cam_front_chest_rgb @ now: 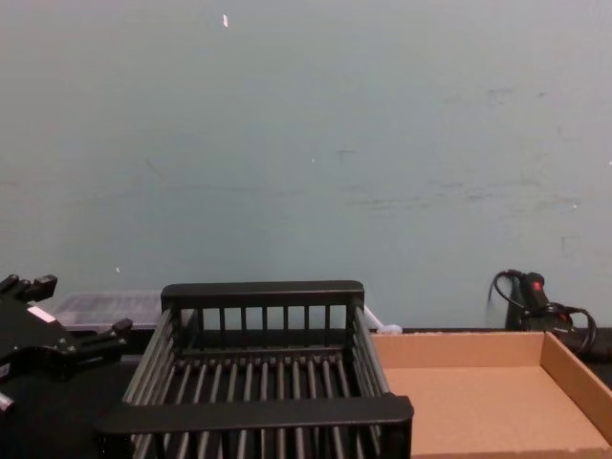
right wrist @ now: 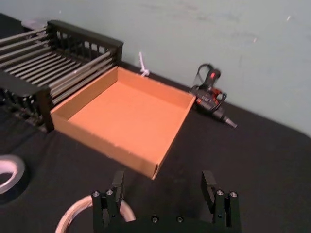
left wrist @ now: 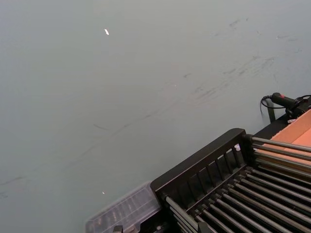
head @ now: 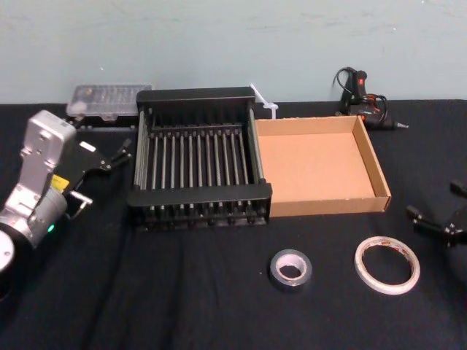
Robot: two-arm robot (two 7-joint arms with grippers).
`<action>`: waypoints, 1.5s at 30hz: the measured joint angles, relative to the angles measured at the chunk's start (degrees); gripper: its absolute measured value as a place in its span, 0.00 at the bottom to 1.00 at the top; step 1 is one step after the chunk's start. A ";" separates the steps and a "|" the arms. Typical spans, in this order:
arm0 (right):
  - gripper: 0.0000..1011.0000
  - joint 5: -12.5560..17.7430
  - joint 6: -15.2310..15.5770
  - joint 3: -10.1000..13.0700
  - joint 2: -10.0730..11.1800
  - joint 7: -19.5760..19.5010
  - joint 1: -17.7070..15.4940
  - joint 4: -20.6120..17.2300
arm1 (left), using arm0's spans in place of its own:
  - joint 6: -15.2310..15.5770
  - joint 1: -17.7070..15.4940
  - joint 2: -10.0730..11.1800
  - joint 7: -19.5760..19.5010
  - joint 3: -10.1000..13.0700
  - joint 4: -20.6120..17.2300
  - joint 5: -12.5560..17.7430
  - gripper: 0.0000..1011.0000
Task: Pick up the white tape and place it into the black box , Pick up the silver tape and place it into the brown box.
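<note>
White red-printed tape roll [head: 360,262], small grey-silver duct-tape roll [head: 277,273]: flat near desk's front edge, bare cloth around. Behind: black slatted crate [head: 197,195] beside brown cardboard tray [head: 328,205]. Right gripper [right wrist: 163,187] spread near white roll; left gripper [head: 120,153] spread beside crate.

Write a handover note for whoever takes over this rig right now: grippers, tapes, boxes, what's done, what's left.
Left gripper: open, empty, beside the black box.
Right gripper: open, empty, near the white tape.
White tape and silver tape: on the table in front of the brown box.
Done: nothing; both boxes are empty.
Left: white tape into black box, silver tape into brown box.
</note>
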 joint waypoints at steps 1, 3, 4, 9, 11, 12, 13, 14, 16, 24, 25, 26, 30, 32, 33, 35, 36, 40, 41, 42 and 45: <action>0.99 0.14 0.28 0.06 -0.02 0.23 -0.17 0.00 | 0.00 0.00 0.00 0.00 0.00 0.00 0.00 0.99; 0.99 0.52 1.01 0.13 -0.21 0.85 -0.45 0.13 | 0.00 0.00 0.00 0.00 0.00 0.00 0.00 0.99; 0.99 0.66 1.30 0.13 -0.31 1.11 -0.46 0.26 | 0.00 0.00 0.00 0.00 0.00 0.00 0.00 0.99; 0.99 0.89 2.90 -0.36 -0.97 2.39 -0.06 1.19 | 0.00 0.00 0.00 0.00 0.00 0.00 0.00 0.99; 0.99 0.95 3.75 -0.73 -1.37 3.00 0.34 1.73 | 0.00 0.00 0.00 0.00 0.00 0.00 0.00 0.99; 0.99 1.04 4.32 -0.94 -1.65 3.45 0.63 2.10 | 0.00 0.00 0.00 0.00 0.00 0.00 0.00 0.99; 0.99 1.09 4.59 -1.04 -1.80 3.68 0.79 2.31 | 0.00 0.00 0.00 0.00 0.00 0.00 0.00 0.99; 0.99 1.14 4.86 -1.12 -1.90 3.86 0.92 2.47 | 0.00 0.00 0.00 0.00 0.00 0.00 0.00 0.99; 0.99 1.42 5.80 -1.39 -2.37 4.60 1.41 3.17 | 0.00 0.00 0.00 0.00 0.00 0.00 0.00 0.99; 0.99 1.53 7.85 -2.45 -3.80 6.12 2.95 5.18 | 0.00 0.00 0.00 0.00 0.00 0.00 0.00 0.99; 0.99 1.40 8.07 -2.62 -3.95 6.29 3.16 5.48 | 0.00 0.00 0.00 0.00 0.00 0.00 0.00 0.99; 0.99 1.29 8.15 -2.70 -4.02 6.36 3.23 5.61 | 0.00 0.00 0.00 0.00 0.00 0.00 0.00 0.99; 0.99 0.70 8.35 -2.96 -4.29 6.58 3.51 6.18 | 0.00 0.00 0.00 0.00 0.00 0.00 0.00 0.99; 0.99 0.29 8.46 -3.13 -4.42 6.74 3.74 6.52 | 0.00 0.00 0.00 0.00 0.00 0.00 0.00 0.99; 0.99 0.16 8.49 -3.18 -4.48 6.77 3.80 6.61 | 0.00 0.00 0.00 0.00 0.00 0.00 0.00 0.99; 0.99 -0.07 8.52 -3.25 -4.56 6.83 3.90 6.79 | 0.00 0.00 0.00 0.00 0.00 0.00 0.00 0.99; 0.99 -0.30 8.56 -3.34 -4.66 6.89 3.97 6.96 | 0.00 0.00 0.00 0.00 0.00 0.00 0.00 0.99; 0.99 -0.81 8.67 -3.50 -4.95 6.98 4.20 7.37 | 0.00 0.00 0.00 0.00 0.00 0.00 0.00 0.99; 0.99 -0.91 8.69 -3.55 -5.02 6.99 4.27 7.46 | 0.00 0.00 0.00 0.00 0.00 0.00 0.00 0.99; 0.99 -1.16 8.72 -3.65 -5.14 7.06 4.39 7.69 | 0.00 0.00 0.00 0.00 0.00 0.00 0.00 0.99; 0.99 -1.69 8.73 -3.89 -5.38 7.24 4.67 8.13 | 0.00 0.00 0.00 0.00 0.00 0.00 0.00 0.99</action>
